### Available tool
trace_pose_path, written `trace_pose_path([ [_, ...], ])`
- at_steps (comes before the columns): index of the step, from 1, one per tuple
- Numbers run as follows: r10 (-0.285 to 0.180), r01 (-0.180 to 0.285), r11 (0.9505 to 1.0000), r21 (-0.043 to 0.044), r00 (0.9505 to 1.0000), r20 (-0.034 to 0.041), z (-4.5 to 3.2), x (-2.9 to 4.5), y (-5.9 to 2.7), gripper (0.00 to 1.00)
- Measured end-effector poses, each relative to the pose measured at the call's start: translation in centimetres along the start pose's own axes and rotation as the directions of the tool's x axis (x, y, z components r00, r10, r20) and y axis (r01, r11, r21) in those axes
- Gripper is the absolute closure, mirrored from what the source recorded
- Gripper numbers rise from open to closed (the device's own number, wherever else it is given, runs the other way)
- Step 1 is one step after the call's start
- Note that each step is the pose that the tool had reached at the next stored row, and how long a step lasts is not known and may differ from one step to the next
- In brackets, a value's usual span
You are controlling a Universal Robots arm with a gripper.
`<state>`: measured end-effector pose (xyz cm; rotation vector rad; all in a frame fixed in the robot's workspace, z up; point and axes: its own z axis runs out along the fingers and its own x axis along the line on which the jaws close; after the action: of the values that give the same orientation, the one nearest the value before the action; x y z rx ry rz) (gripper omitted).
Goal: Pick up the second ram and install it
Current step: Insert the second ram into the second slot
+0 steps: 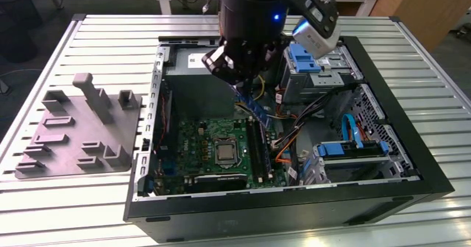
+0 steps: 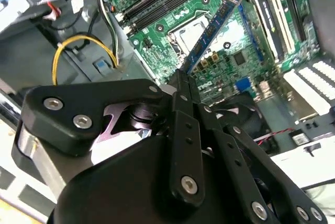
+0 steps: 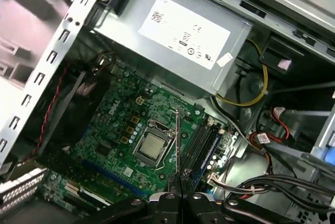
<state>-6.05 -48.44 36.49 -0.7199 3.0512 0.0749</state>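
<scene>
Second ram (image 2: pixel 212 30), a thin blue-green stick with dark chips, hangs pinched in the gripper (image 2: pixel 183 80) above the motherboard (image 1: pixel 209 134). The first wrist view gives it edge-on, a bare line; the second wrist view shows its face.

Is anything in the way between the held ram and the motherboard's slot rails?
Nothing visible is. The gripper holds the second ram in open air over the motherboard, close to the slot rails. The cables lie to the exterior view's right of them.
</scene>
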Motion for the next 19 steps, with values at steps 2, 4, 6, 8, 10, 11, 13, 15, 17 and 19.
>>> trace_pose_path([
  [2, 0.036, -0.036, 0.9994, 0.0006, 0.9994, 0.0016, 0.02, 0.00, 0.00, 0.89],
  [4, 0.072, -0.072, 0.9974, 0.0011, 0.9974, 0.0033, 0.04, 0.00, 0.00, 0.89],
  [6, 0.108, -0.108, 0.9942, 0.0015, 0.9942, 0.0049, 0.06, 0.00, 0.00, 0.89],
  [8, 0.145, -0.145, 0.9894, 0.0020, 0.9894, 0.0067, 0.08, 0.00, 0.00, 0.89],
  [10, 0.180, -0.180, 0.9836, 0.0023, 0.9836, 0.0084, 0.11, 0.00, 0.00, 0.89],
  [11, 0.198, -0.198, 0.9802, 0.0024, 0.9802, 0.0092, 0.12, 0.00, 0.00, 0.89],
  [13, 0.234, -0.234, 0.9722, 0.0026, 0.9722, 0.0110, 0.14, 0.00, -0.01, 0.89],
  [15, 0.269, -0.269, 0.9632, 0.0028, 0.9631, 0.0127, 0.16, 0.00, -0.01, 0.89],
  [17, 0.303, -0.303, 0.9529, 0.0028, 0.9528, 0.0146, 0.19, 0.00, -0.01, 0.89],
  [19, 0.337, -0.337, 0.9414, 0.0028, 0.9413, 0.0163, 0.22, 0.00, -0.01, 0.89],
])
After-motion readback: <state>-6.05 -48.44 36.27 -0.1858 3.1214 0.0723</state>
